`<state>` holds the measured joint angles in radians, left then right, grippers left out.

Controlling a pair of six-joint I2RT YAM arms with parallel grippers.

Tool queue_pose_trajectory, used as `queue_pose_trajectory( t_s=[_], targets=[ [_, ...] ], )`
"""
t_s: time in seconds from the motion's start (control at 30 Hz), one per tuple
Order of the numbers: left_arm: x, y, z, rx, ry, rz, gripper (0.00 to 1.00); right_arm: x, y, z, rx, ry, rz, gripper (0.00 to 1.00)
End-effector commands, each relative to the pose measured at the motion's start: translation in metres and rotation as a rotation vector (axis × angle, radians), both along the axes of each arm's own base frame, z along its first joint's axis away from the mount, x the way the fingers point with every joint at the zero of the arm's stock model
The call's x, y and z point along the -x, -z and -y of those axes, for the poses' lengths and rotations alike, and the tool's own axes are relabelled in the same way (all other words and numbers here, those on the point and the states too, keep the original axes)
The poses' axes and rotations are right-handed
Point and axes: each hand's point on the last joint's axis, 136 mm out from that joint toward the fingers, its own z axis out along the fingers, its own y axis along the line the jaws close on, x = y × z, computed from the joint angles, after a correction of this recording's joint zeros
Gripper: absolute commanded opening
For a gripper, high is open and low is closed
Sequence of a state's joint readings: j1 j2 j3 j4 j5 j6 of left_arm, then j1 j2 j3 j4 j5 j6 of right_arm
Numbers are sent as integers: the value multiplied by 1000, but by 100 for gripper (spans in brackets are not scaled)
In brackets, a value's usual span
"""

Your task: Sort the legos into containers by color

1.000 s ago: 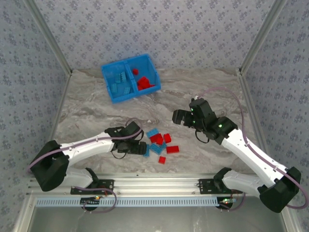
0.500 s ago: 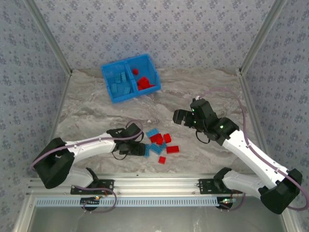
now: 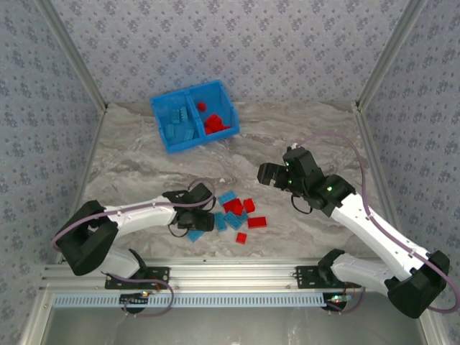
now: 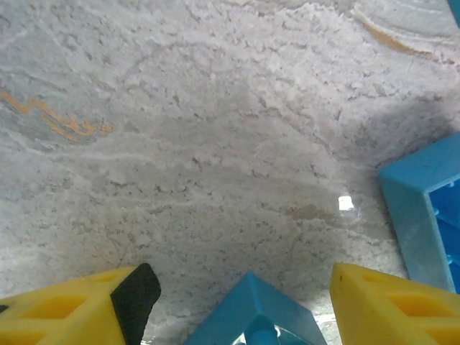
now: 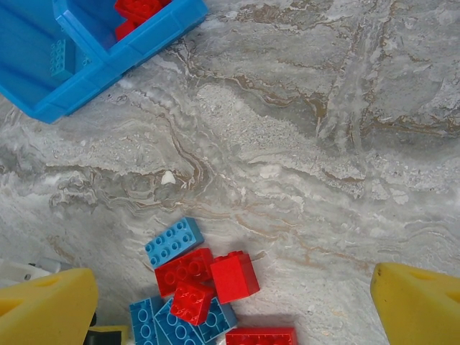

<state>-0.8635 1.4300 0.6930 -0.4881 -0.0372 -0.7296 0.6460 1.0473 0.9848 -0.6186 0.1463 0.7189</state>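
3 floral-papered walls (image 3: 237,50), grey marbled tabletop (image 3: 287,136), blue bin (image 3: 203,142) near back

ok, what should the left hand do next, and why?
Probably close the left hand on the small light blue plastic brick: it sits between the yellow fingers, with gaps on both sides, so nothing is gripped yet.

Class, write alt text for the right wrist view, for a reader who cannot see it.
A loose cluster of red and light-blue legos lies on a grey marbled table, framed by the open right tool. A blue bin corner shows upper left.
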Motion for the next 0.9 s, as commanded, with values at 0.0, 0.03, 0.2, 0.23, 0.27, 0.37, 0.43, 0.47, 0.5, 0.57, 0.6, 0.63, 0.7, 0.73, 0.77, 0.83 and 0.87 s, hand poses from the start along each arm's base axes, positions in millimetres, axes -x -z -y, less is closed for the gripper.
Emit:
queue_pose_trajectory(
  t_s=[0.0,0.03,0.2,0.23,0.27,0.37,0.43,0.47,0.5,0.57,0.6,0.63,0.7,0.73,0.77,0.83,0.87],
  targets=[
    [4,4,3,15,17,-32,71,1,2,4,9,25,-9,100],
    [6,0,3,20,19,-29,77,1,1,3,7,23,-7,100],
    [17,-9,-13,-26,38,7,92,0,4,3,7,23,-14,100],
    [22,-6,-16,-45,46,3,92,0,4,2,6,21,-14,100],
    [26,-2,-19,-63,56,-8,90,-1,4,1,3,18,-13,100],
    [39,10,-21,-89,100,-39,84,-2,5,-1,5,14,-19,100],
    [44,15,-14,-79,130,-50,78,-3,6,-2,7,12,-25,100],
    [46,17,-12,-83,136,-53,73,-2,7,-3,7,9,-27,100],
    [47,18,-12,-87,135,-57,69,-3,8,-3,9,10,-29,100],
    [47,22,-13,-100,130,-60,58,-2,9,-3,11,11,-33,100],
    [47,24,-13,-105,128,-61,53,-2,10,-2,13,13,-35,100],
    [47,25,-13,-106,126,-63,49,-1,10,-2,13,15,-36,100],
    [48,26,-11,-101,119,-66,43,-1,11,0,16,18,-37,100],
    [48,26,-10,-92,115,-65,40,-1,12,0,17,21,-38,100],
    [47,25,-8,-79,108,-64,36,0,11,1,18,21,-37,100],
    [45,18,-4,-46,91,-47,33,-1,10,1,18,23,-33,100],
    [43,13,-2,-29,81,-31,31,-1,11,1,20,27,-35,100]
  ],
)
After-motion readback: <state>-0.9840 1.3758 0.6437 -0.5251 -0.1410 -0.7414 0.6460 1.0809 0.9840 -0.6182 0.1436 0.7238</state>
